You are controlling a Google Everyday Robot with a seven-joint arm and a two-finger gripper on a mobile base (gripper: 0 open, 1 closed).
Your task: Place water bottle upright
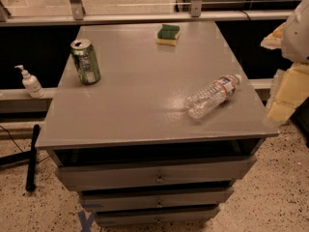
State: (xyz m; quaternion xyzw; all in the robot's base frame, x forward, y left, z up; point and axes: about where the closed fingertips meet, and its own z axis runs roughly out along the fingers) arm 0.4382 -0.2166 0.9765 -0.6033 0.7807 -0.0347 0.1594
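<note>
The water bottle (212, 96) lies on its side on the grey desk (130, 105), in the right half, close to the right edge and nearer the front-right corner than the back one. Its white cap points toward the right edge and a little back; its base points toward the middle of the front edge. It looks clear and mostly empty, so I judge it light, thin-walled and easy to crush, with a slick ribbed skin that may roll when nudged. The best hold is probably across the ribbed body beside the label, squeezed gently, leaving the base free to be swung down onto the top.

The gripper (288, 93) appears as a pale shape just beyond the desk's right edge, near the bottle's cap end but apart from it. It is open. It holds nothing of the task.

A green can (85, 61) stands upright by the left edge, well apart from the bottle.
</note>
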